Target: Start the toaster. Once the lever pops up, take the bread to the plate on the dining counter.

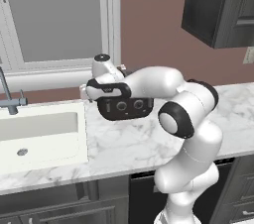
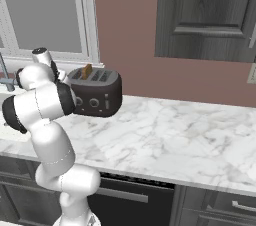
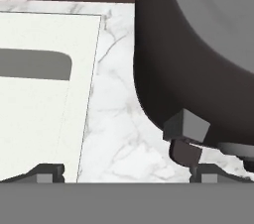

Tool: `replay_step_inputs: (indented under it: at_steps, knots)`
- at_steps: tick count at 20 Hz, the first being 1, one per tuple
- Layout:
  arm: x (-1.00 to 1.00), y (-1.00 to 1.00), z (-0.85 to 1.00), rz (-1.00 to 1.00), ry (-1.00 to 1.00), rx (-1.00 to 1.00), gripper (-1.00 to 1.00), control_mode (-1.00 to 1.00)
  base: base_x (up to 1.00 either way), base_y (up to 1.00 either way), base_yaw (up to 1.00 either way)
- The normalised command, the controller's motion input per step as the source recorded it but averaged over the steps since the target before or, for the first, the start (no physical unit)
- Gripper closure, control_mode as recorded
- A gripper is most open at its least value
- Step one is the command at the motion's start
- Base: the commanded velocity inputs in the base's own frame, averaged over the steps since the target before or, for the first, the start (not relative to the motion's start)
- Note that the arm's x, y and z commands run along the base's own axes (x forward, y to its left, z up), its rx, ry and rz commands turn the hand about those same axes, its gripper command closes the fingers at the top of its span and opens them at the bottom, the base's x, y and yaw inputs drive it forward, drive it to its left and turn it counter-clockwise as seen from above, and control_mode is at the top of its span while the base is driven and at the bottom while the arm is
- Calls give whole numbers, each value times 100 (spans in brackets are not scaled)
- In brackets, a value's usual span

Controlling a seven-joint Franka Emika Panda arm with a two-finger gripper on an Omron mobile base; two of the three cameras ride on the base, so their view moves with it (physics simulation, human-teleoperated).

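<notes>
The black toaster (image 2: 95, 92) stands on the marble worktop against the wall, its knobs facing me. A brown slice of bread (image 2: 87, 71) sticks up from one of its left slots. In the left base view my arm crosses in front of the toaster (image 1: 125, 108), with the hand at its left end. My gripper (image 3: 128, 173) is open wide, pointing down at the worktop beside the toaster's dark rounded end (image 3: 168, 59). The toaster's blocky lever (image 3: 186, 126) juts out just above my right fingertip (image 3: 206, 172). The plate and the dining counter are out of view.
A white sink (image 1: 39, 134) with a grey faucet (image 1: 10, 100) lies left of the toaster, its edge (image 3: 92, 94) running under my gripper. A dark wall cabinet (image 1: 218, 5) hangs above on the right. The marble worktop (image 2: 175, 135) stretches away to the right.
</notes>
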Motion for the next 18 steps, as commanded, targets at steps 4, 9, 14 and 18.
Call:
replay_step_inputs:
  at_steps: [4, 9, 14, 18]
  knots:
    - [12, 0, -4, 0, 0, 0, -100, -100, 0, 0, 0]
    - [4, 0, -10, 0, 0, 0, -100, -100, 0, 0, 0]
    - [0, 0, -14, 0, 0, 0, -100, -100, 0, 0, 0]
    - [0, 0, -14, 0, 0, 0, -100, -100, 0, 0, 0]
